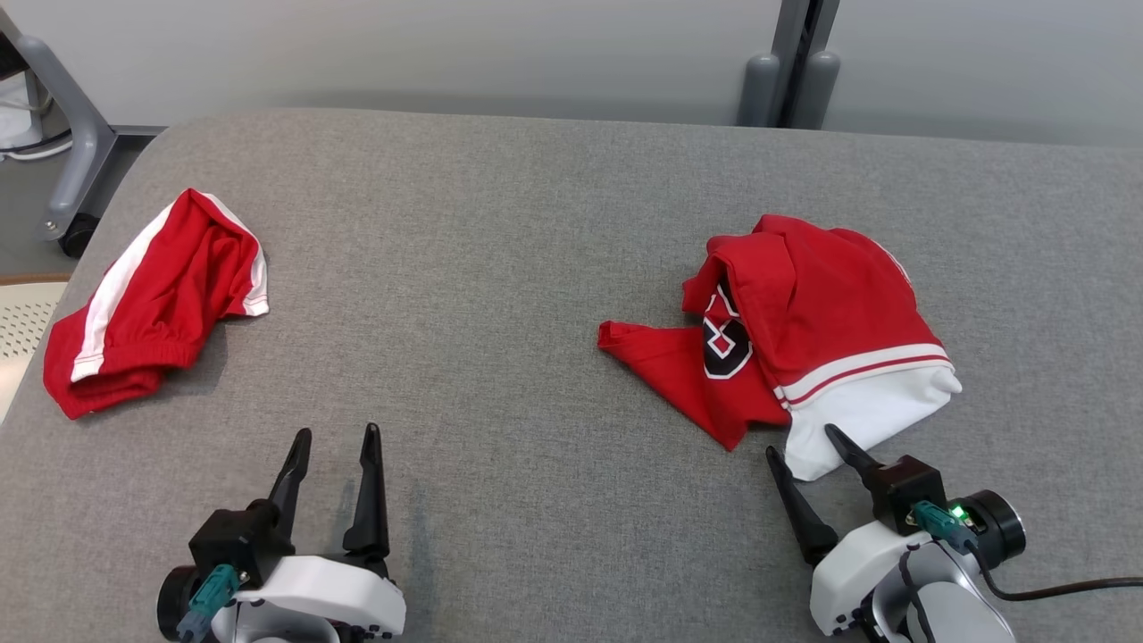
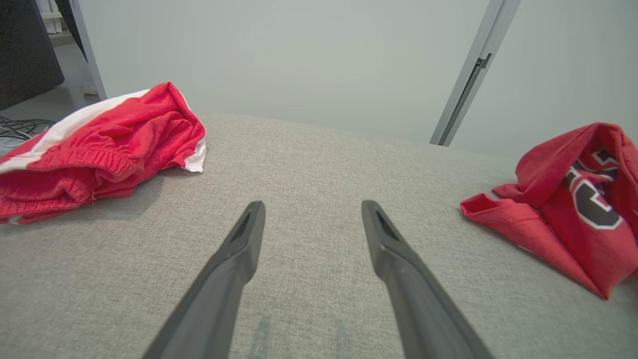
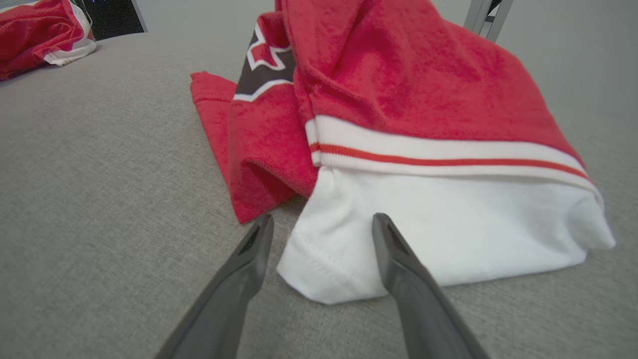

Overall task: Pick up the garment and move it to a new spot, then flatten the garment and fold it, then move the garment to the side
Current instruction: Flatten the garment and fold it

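Two grippers sit at the near edge of the grey upholstered table (image 1: 500,268), fingers pointing away from the robot. The left gripper (image 1: 337,430) hovers low over bare fabric with its jaws fully spread and nothing between them. The right gripper (image 3: 323,216) is likewise released, jaws wide apart. The white hem corner of the garment (image 1: 821,304) lies in the gap between its fingers, and one finger overlaps that white cloth in the right wrist view. No grasp is made, and contact with the cloth cannot be confirmed. The garment is a red top with a white lower band, a thin red stripe and a dark emblem outlined in white. It lies crumpled on the right half of the table, just beyond the right gripper, with a red flap spread flat toward the centre. A pair of red shorts (image 1: 161,299) with white side stripes lies bunched on the left half, well apart from the garment and farther out than the left gripper. Beyond the far table edge stand a pale wall and a grey upright post (image 1: 790,71). A grey wheeled frame (image 1: 71,170) stands at the far left.
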{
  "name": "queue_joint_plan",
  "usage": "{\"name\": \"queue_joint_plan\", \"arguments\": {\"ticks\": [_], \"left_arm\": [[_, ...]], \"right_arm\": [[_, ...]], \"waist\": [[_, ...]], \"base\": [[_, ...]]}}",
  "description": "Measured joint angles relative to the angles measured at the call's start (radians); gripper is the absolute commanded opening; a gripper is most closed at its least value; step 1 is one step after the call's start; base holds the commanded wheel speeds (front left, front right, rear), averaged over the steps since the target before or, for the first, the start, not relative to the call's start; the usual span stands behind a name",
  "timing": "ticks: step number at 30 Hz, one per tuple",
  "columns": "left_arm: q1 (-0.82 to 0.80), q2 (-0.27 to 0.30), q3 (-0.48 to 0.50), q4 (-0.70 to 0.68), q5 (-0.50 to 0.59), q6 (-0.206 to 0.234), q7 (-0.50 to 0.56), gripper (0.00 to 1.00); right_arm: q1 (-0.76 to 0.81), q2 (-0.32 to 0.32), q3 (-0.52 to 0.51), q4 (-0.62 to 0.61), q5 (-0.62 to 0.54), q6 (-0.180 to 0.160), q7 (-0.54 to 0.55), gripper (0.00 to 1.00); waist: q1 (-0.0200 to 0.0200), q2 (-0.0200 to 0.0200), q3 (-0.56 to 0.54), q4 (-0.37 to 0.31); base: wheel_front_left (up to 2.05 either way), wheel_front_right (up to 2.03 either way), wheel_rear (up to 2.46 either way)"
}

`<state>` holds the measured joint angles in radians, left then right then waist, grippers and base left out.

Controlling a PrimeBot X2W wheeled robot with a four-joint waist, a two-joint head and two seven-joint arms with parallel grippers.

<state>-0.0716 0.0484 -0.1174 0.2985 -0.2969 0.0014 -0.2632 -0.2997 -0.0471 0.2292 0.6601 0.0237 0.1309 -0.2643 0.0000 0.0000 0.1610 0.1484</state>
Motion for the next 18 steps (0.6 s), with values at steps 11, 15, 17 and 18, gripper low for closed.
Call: {"name": "queue_joint_plan", "arguments": {"ticks": [11, 15, 17, 18], "left_arm": [[-0.025, 0.000, -0.030, 0.001, -0.015, 0.002, 0.000, 1.00], [-0.031, 0.000, -0.032, 0.003, -0.016, 0.003, 0.000, 1.00], [-0.032, 0.000, -0.028, 0.004, -0.016, 0.003, 0.000, 1.00], [-0.032, 0.000, -0.025, 0.005, -0.016, 0.003, 0.000, 1.00]], "right_arm": [[-0.013, 0.000, -0.053, 0.020, -0.058, 0.000, 0.000, 0.00], [-0.016, 0.000, -0.086, 0.000, -0.047, 0.000, 0.000, 0.00], [-0.019, 0.001, -0.118, -0.029, -0.040, 0.000, 0.000, 0.00], [-0.019, 0.001, -0.137, -0.047, -0.040, 0.000, 0.000, 0.00]], "waist": [[0.0000, 0.0000, 0.020, -0.020], [0.0000, 0.0000, 0.020, -0.025], [0.0000, 0.0000, 0.017, -0.029], [0.0000, 0.0000, 0.014, -0.032]], "base": [[0.00, 0.00, 0.00], [0.00, 0.00, 0.00], [0.00, 0.00, 0.00], [0.00, 0.00, 0.00]]}}
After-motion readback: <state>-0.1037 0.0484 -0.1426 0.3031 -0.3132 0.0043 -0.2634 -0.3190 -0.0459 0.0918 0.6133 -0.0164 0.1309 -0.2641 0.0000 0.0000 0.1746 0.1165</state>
